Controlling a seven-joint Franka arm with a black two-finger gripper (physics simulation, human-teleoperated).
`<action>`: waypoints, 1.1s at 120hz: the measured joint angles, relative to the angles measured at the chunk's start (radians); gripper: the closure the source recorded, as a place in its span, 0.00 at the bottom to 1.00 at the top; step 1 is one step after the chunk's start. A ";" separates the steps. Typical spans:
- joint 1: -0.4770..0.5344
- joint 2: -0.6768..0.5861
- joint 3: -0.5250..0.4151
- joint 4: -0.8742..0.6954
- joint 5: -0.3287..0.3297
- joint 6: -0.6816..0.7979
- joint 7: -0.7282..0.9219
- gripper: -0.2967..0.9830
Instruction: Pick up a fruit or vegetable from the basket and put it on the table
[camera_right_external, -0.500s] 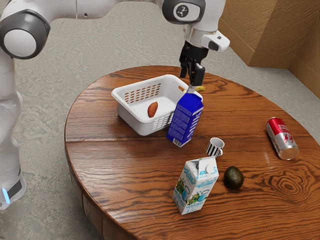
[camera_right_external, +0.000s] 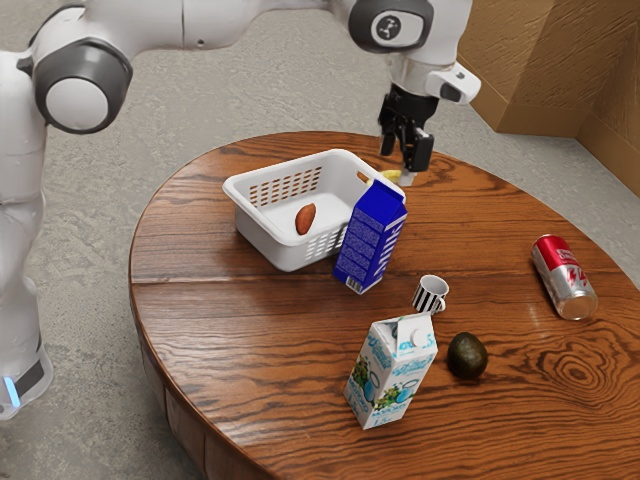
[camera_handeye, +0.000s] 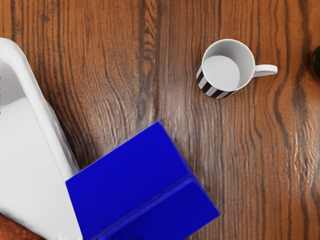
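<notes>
Sweet potato (camera_right_external: 305, 219) lies inside the basket (camera_right_external: 287, 251), on its floor, well below the rim. Just past the basket's rim, by the corner nearest the blue carton, a yellow fruit (camera_right_external: 389, 176) shows in part; I can't tell whether it touches the basket. My gripper (camera_right_external: 406, 173) hangs near that same corner of the basket, on the far side of the blue carton in the exterior view and right by the yellow fruit. Whether its fingers are spread or pressed together, I can't tell.

The blue carton (camera_right_external: 368, 240) stands upright just beside the basket. In the wrist view its top sits close to the basket's white rim, with a bit of the sweet potato inside the rim.

Farther out from the basket, past the blue carton, is the mug (camera_right_external: 430, 293), upright and striped black and white. Beyond it from the basket come the white carton (camera_right_external: 392, 372), standing, and the avocado (camera_right_external: 467, 356), near that carton. The can (camera_right_external: 564, 277), red and silver, lies on its side well apart from the basket, toward the exterior view's right. All of them are on the round wooden table (camera_right_external: 225, 330).
</notes>
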 joint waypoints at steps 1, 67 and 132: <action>0.000 0.000 0.000 0.001 0.000 -0.001 -0.004 0.23; 0.011 -0.214 0.079 -0.316 -0.018 0.061 -0.491 0.23; 0.022 -0.149 0.111 -0.316 0.003 0.085 -0.958 0.23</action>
